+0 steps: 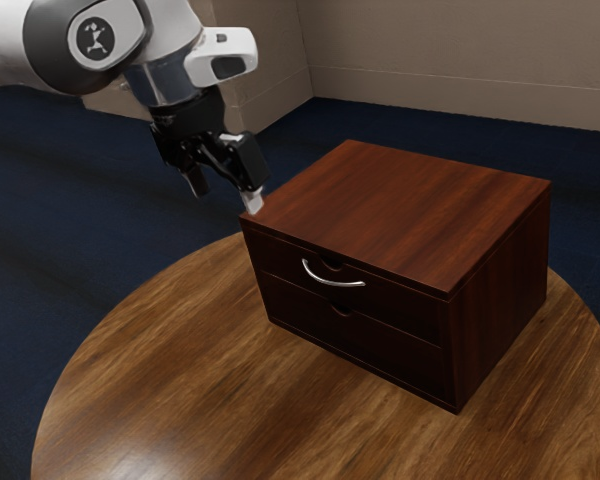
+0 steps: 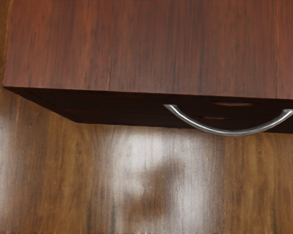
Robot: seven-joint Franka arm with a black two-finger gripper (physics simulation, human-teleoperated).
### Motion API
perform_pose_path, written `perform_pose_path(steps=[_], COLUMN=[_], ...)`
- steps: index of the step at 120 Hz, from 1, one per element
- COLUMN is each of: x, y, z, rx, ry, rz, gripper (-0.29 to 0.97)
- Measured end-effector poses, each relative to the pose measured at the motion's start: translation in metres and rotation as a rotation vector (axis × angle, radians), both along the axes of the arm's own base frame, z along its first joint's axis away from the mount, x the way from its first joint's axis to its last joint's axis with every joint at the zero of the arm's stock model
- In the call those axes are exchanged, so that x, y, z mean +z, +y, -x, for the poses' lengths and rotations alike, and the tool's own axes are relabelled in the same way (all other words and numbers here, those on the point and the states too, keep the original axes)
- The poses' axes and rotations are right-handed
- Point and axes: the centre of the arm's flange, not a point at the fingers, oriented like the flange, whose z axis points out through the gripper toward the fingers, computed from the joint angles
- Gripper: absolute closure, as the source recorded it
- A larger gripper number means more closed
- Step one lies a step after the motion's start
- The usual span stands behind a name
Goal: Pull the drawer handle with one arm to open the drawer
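Cabinet point(image 1: 400, 200), wood table point(image 1: 180, 400), navy carpet point(image 1: 40, 220)

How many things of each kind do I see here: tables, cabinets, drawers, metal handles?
table: 1
cabinet: 1
drawers: 2 (upper drawer, lower drawer)
metal handle: 1
Total: 5

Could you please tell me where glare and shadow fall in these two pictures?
In the wrist view, a pale glare spreads across the round glossy wooden table, with a dark shadowy blotch inside it, and the curved silver drawer handle glints; in the exterior view, the dark reddish wooden two-drawer cabinet has a softly lit top and a shaded front, and the table shows streaky sheen.
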Motion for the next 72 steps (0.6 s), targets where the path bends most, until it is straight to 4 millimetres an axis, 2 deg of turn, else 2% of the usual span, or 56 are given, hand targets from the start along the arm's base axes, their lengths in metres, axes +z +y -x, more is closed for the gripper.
perform_pose_path(steps=[23, 26, 29, 34, 42, 49, 72], x=[0.002, 0.012, 0.035, 0.063, 0.081, 0.084, 0.074], y=[0.010, 0.011, 0.013, 0.015, 0.018, 0.021, 0.036], z=[0.003, 0.005, 0.012, 0.024, 0.035, 0.037, 0.031], rx=[0.014, 0.019, 0.034, 0.072, 0.170, 0.263, 0.646], ry=[0.010, -0.007, -0.042, -0.079, -0.096, -0.091, -0.066], rz=[0.007, 0.012, 0.018, 0.029, 0.078, 0.128, 0.203], gripper=[0.00, 0.00, 0.00, 0.00, 0.00, 0.00, 0.00])
